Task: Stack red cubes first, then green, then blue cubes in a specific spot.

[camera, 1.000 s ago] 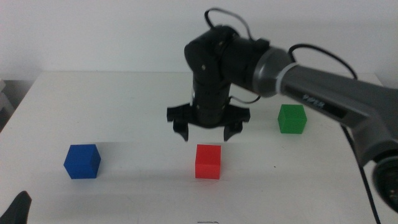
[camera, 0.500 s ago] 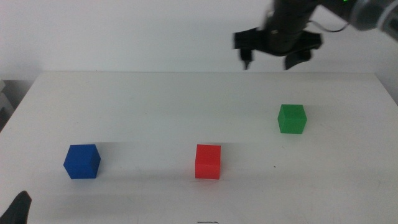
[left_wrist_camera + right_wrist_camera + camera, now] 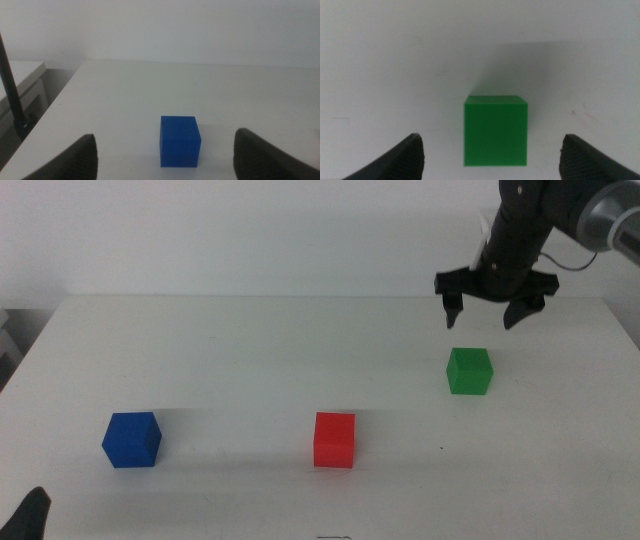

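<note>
The red cube rests alone near the middle front of the white table. Over at the right, the green cube sits directly below my right gripper, which hangs open in the air above it, jaws spread wider than the cube and holding nothing. At the front left lies the blue cube. My left gripper waits raised at the front left corner, open, with the blue cube a short way ahead of its jaws.
The white table's far edge meets a plain white wall. A pale shelf and a dark cable stand off the table's left side in the left wrist view.
The right gripper rose from just above the red cube, swung up and to the right, and now has come down over the green cube. No cube has moved.
</note>
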{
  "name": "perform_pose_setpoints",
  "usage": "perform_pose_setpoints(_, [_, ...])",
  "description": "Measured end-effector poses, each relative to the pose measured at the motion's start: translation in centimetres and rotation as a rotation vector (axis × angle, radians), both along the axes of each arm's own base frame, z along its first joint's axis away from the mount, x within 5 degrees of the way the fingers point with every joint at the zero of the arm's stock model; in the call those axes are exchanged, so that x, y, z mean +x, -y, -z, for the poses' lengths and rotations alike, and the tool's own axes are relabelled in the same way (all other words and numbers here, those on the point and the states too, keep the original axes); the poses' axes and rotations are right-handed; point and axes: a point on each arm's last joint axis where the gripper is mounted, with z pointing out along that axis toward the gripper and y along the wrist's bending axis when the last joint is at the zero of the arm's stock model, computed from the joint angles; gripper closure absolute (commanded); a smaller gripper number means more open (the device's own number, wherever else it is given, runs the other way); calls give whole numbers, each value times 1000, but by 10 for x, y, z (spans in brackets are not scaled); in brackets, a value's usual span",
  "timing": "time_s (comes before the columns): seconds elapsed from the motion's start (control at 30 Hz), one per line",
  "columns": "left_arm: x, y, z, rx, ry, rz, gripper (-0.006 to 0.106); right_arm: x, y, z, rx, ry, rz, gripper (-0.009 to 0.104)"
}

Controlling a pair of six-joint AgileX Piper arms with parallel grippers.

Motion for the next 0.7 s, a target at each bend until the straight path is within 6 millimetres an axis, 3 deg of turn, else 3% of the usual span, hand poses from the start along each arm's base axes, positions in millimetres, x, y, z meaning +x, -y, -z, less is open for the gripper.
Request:
perform_pose_setpoints(0.33, [0, 0, 0, 0, 0, 0, 8, 12, 0, 47, -16, -94, -29, 1])
perform_pose_setpoints(0.57, [0, 0, 0, 0, 0, 0, 8, 14, 0, 58, -29, -113, -29, 2])
perform_pose_setpoints(0.7, [0, 0, 0, 0, 0, 0, 8, 16, -1, 69, -29, -134, -29, 8])
